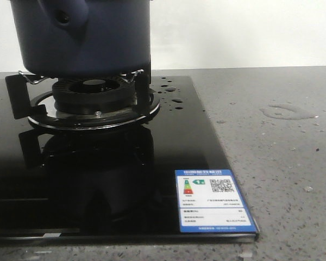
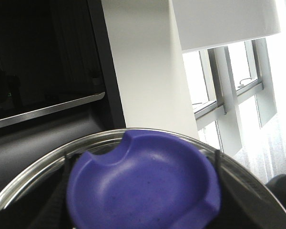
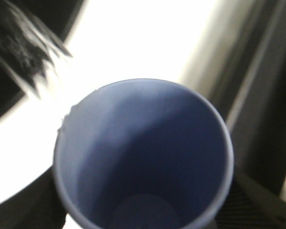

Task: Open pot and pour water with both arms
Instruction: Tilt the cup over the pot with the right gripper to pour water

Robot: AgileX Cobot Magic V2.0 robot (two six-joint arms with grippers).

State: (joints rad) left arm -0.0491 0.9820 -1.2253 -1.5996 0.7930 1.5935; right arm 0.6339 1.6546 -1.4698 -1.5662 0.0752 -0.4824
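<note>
The dark navy pot stands on the gas burner at the far left, its handle socket facing me. Its top is cut off by the frame. Water shows as droplets on the black cooktop and a puddle on the counter. Neither gripper shows in the front view. My left gripper is shut on the blue knob of a glass lid with a steel rim, held up in the air. My right gripper is shut on a pale blue cup; I see no water inside it.
The black glass cooktop covers the left and middle of the scene, with an energy label sticker at its front right corner. The grey speckled counter lies to the right. A white wall stands behind.
</note>
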